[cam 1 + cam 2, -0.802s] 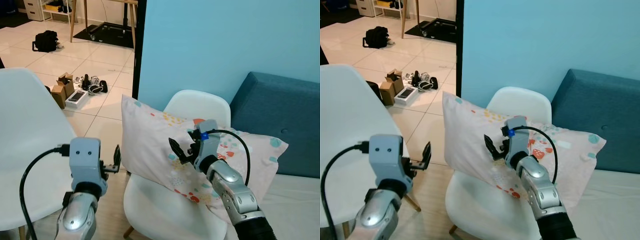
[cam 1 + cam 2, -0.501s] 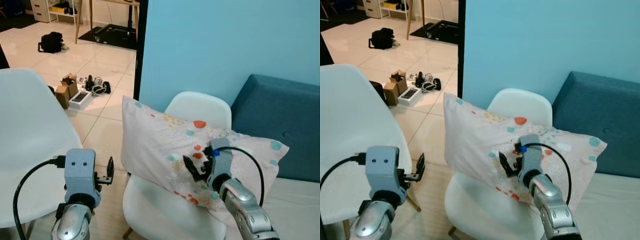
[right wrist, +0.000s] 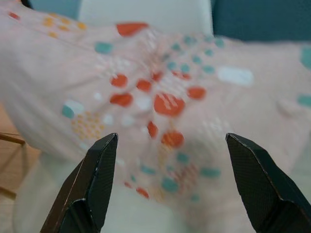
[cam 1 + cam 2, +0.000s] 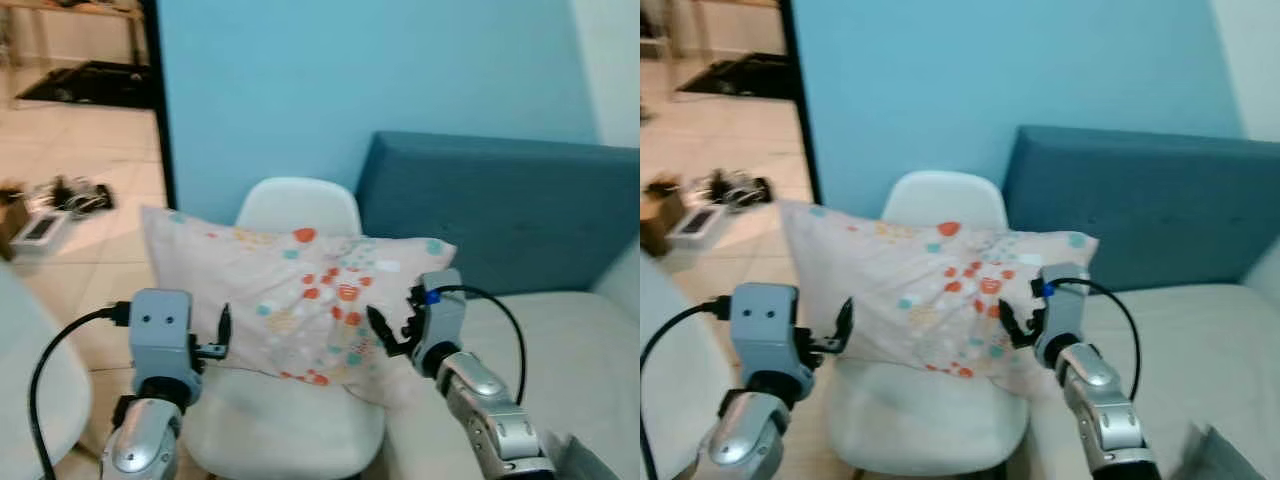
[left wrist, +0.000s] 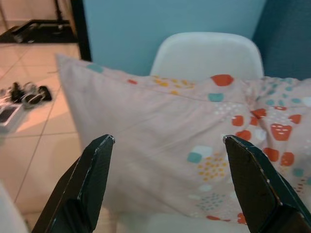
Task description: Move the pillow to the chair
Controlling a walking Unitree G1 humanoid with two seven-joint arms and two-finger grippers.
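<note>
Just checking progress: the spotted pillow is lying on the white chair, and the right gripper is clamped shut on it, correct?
Not quite. The pillow is on the white chair, but the right gripper is open, its fingers spread clear of the fabric, as the right wrist view shows.

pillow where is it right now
The pillow lies across the white chair, leaning on its backrest, in the middle of the head views. The blue sofa is at its right, and both open grippers face it without touching.
</note>
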